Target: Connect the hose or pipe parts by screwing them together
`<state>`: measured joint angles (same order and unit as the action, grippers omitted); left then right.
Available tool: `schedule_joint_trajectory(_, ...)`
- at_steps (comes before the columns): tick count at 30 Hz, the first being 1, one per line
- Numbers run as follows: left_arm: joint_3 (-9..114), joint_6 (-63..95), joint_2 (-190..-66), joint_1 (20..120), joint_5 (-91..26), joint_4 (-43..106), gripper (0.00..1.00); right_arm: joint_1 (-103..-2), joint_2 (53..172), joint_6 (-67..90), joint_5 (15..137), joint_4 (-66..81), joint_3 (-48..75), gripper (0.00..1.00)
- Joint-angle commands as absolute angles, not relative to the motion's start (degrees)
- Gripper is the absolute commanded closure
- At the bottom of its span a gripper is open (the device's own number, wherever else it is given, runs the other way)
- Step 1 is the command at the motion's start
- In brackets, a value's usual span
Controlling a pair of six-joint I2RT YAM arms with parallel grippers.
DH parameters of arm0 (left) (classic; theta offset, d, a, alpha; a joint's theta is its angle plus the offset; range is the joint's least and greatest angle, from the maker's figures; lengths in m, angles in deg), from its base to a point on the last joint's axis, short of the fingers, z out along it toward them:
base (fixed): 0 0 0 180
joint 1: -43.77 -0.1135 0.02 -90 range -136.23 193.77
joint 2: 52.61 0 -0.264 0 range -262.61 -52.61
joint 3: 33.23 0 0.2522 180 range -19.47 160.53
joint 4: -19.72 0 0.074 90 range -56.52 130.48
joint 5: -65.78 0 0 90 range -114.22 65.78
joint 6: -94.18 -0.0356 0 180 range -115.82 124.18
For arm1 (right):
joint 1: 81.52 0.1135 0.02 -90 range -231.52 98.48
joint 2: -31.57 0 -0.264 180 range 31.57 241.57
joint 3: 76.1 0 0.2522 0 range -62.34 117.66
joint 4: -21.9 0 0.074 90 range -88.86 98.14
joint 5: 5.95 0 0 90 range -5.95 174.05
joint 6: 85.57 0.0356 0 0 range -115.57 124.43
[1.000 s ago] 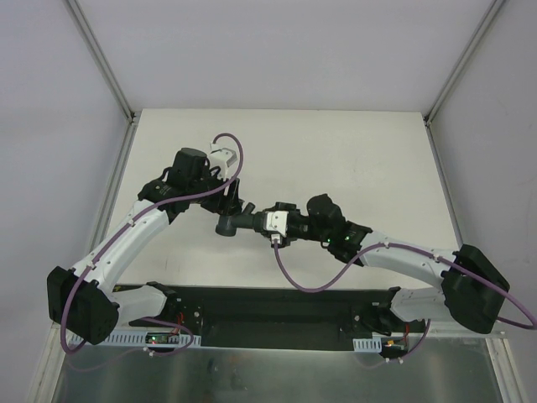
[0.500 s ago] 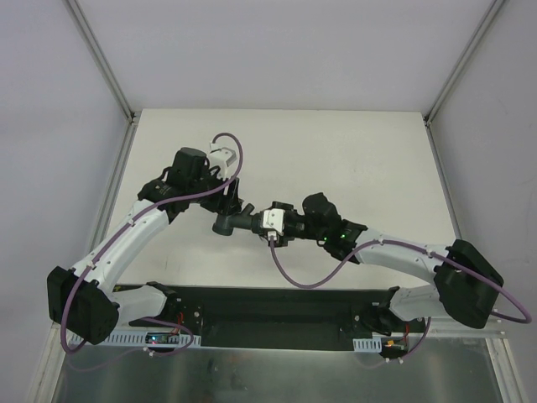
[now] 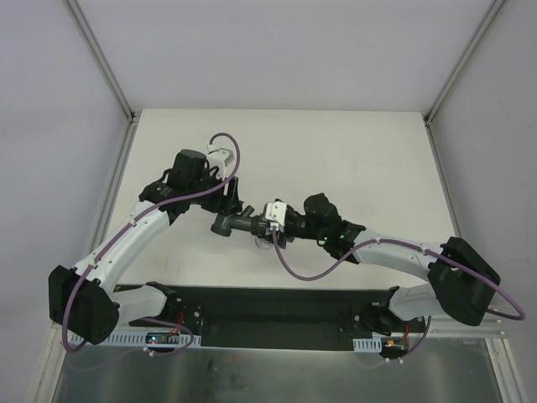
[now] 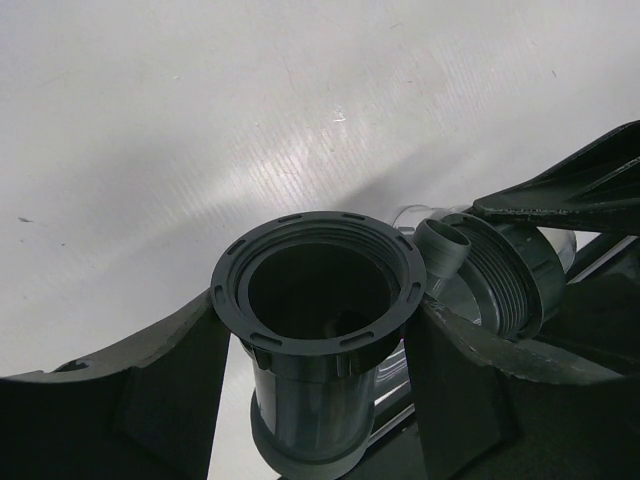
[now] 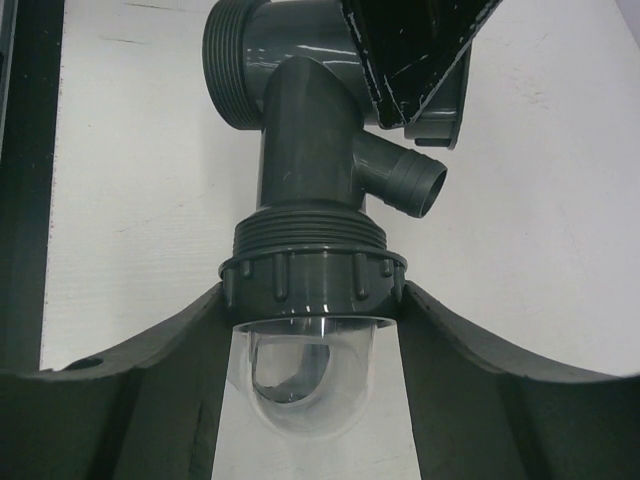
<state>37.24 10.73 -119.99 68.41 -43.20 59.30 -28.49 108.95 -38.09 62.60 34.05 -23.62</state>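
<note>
so the fitting (image 3: 233, 222) is held up over the table (image 3: 352, 151), between the two arms. the left gripper (image 4: 318, 315) has its jaws pinched on the wide ribbed ring at the fitting's open end, one finger each side. the right gripper (image 5: 312, 295) is clamped on the connector (image 5: 310, 385), gripping it by the ribbed grey collar (image 5: 312, 275), with the clear dome poking out toward the wrist camera. the collar looks seated on the fitting's thread, but a couple of thread turns show above it, so i'd guess it's only partway on and needs more turning

stuff that could bite from here:

- cross-threading. if the right wrist isn't square to the fitting's axis, the collar binds early and only feels tight
- the fitting twisting in the left jaws. they're squeezing a round ribbed ring, so once the thread gets stiff the whole fitting could just spin with the collar
- the right fingers slipping over the collar ribs. their contact patch looks small
- the side barb (image 5: 405, 180) sits close to the left finger in the right wrist view, so if the fitting rotates it could knock into it
- the purple cable (image 3: 294, 269) hangs in a loop under the right wrist, and lots of wrist rotation one way could wind it up

can't tell from here how tight the thread is
</note>
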Motion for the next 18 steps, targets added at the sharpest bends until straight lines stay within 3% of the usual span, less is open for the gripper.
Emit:
schedule_joint_trajectory(1,36.61,16.83,-119.59,69.26,-49.01,58.44,1.00,-29.49,108.65,-32.40,61.03,48.03,-23.67,0.87)
schedule_joint_trajectory(18,32.75,20.88,-117.22,69.26,-53.67,53.26,1.00,-31.77,109.61,-24.67,57.69,54.37,-24.81,0.89)
